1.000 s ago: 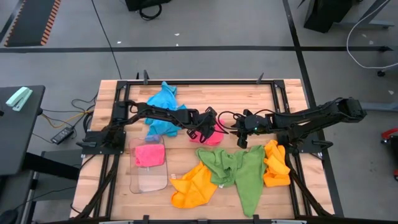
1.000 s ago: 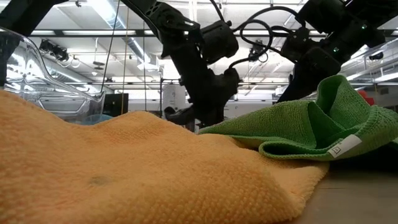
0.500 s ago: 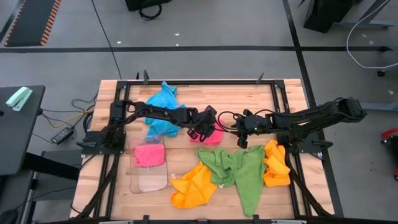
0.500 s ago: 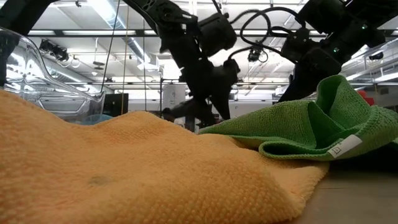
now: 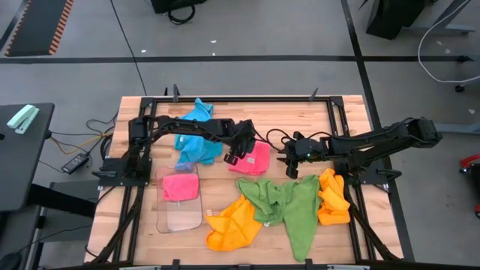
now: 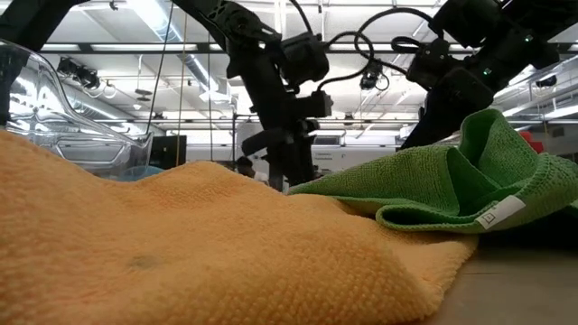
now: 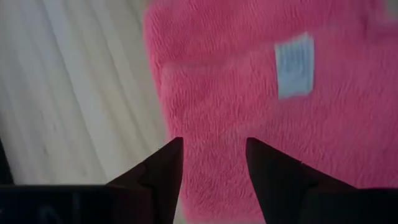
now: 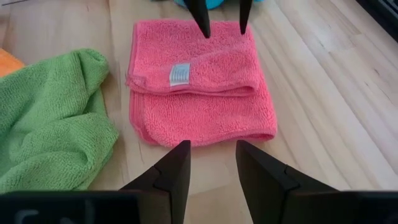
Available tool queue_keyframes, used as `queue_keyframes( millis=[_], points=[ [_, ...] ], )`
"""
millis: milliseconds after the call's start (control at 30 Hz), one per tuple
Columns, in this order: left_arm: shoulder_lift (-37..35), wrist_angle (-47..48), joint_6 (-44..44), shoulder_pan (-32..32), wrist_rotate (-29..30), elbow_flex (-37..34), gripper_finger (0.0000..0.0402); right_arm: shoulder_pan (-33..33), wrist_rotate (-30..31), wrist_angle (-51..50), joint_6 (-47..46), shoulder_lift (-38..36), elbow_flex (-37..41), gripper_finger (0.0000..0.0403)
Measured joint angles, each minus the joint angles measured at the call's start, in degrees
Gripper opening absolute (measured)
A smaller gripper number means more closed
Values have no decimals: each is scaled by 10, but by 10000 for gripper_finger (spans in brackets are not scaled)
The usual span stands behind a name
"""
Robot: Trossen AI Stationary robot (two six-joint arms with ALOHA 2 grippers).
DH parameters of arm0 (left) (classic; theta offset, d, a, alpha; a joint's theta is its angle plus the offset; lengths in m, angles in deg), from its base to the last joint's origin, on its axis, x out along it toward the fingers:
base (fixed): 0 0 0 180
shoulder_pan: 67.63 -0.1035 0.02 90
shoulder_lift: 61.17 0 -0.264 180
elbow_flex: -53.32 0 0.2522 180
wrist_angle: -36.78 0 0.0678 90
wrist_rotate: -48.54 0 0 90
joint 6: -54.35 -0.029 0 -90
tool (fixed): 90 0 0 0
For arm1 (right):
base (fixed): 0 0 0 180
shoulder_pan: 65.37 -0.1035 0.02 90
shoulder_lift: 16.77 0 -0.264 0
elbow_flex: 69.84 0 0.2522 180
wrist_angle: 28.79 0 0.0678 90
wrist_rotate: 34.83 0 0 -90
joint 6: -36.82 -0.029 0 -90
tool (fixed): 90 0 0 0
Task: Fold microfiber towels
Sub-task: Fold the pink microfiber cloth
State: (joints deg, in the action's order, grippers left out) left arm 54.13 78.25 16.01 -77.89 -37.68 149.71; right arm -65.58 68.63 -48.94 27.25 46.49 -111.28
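Observation:
A pink microfiber towel (image 5: 257, 160) lies folded flat on the wooden table's middle, its white label (image 8: 179, 74) facing up. My left gripper (image 7: 211, 147) hovers open just over the towel's left edge, fingers pointing steeply down, and touches nothing. My right gripper (image 8: 210, 155) is open too, a little to the right of the towel, and nothing lies between its fingers. A blue towel (image 5: 196, 135) lies crumpled at the far left. A green towel (image 5: 286, 204) and two orange towels (image 5: 231, 225) (image 5: 333, 198) lie bunched near the front.
A clear plastic tray (image 5: 180, 214) at the near left holds another folded pink towel (image 5: 178, 186). Black frame rails (image 5: 240, 98) run round the table. In the low view the orange towel (image 6: 181, 244) and green towel (image 6: 452, 181) fill the foreground.
My left gripper has opened and let go of the pink towel, then risen a little, rolled about its own axis and drawn back toward the table's left and far edge. The pink towel stays folded flat where it lay and now shows more fully.

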Motion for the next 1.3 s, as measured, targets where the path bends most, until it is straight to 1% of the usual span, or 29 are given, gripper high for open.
queue_keyframes(
  millis=[167, 367, 433, 567, 633, 767, 933, 1000, 1067, 1133, 1300],
  points=[
    [27, 15, 38, 3, -5, 0, 158, 0, 0, 3, 1, 0, 0, 137],
    [39, 56, 43, 2, 7, 0, 141, 0, 0, 3, 1, 0, 0, 137],
    [39, 55, 42, 3, 14, 0, 138, 0, 0, 4, 1, 0, 0, 137],
    [27, 61, 35, 9, 34, 0, 132, 0, 0, 4, 1, 0, 0, 137],
    [12, 73, 31, 13, 37, 0, 128, 0, 0, 4, 1, 0, 0, 137],
    [-13, 63, 27, 22, 37, 0, 122, 0, 0, 19, 4, 4, 0, 137],
    [-15, 33, 39, 32, 36, 0, 129, 0, 0, 67, 20, 37, 0, 137],
    [-10, 5, 40, 35, 37, 0, 135, 1, 0, 81, 29, 53, 0, 137],
    [-9, -14, 45, 38, 36, 0, 142, 1, 0, 78, 33, 64, 0, 137],
    [-9, -58, 47, 42, 35, 0, 149, 1, 0, 62, 34, 67, 0, 137],
    [-10, -117, 47, 48, 35, 0, 159, -1, 0, 2, -1, 45, 0, 137]
  ],
)
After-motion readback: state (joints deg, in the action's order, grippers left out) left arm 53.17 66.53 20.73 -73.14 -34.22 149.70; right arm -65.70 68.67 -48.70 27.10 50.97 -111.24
